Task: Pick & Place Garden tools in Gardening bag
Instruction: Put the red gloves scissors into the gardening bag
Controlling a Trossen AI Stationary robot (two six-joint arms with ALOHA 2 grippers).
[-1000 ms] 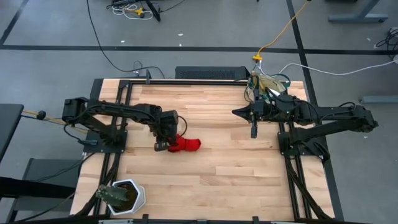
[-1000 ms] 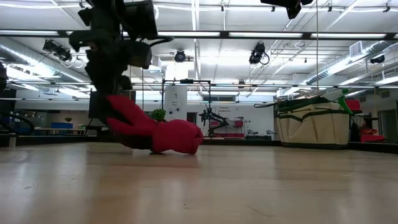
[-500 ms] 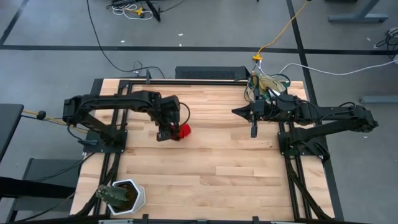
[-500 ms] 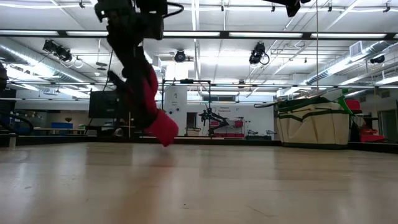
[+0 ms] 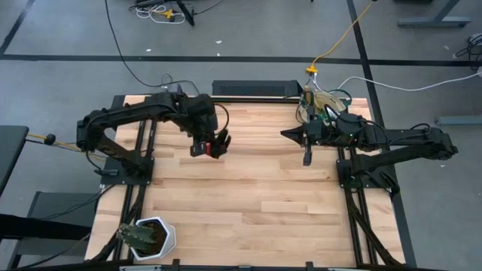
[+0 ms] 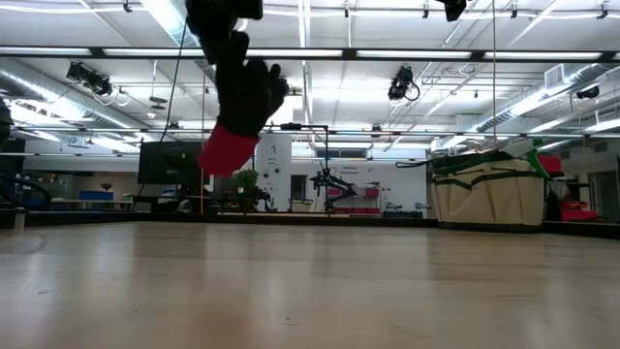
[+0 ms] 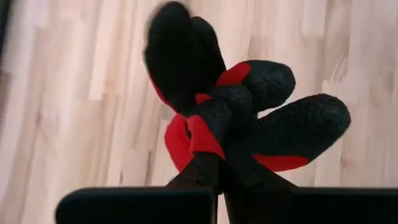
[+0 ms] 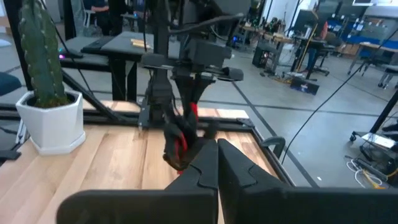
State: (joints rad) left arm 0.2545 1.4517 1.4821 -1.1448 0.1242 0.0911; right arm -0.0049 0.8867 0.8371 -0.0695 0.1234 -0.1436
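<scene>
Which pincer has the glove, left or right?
The left pincer: it is shut on the red and black glove, held clear above the table. The right pincer is shut on nothing, near the gardening bag.

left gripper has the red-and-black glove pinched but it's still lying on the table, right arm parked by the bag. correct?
Not quite. The left gripper does pinch the glove, but the low view shows it hanging in the air, clear of the table. The right gripper does wait, shut, near the bag.

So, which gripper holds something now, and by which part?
The left gripper holds the red and black fabric glove, pinched by its black part, clear of the table. The right gripper holds nothing.
</scene>
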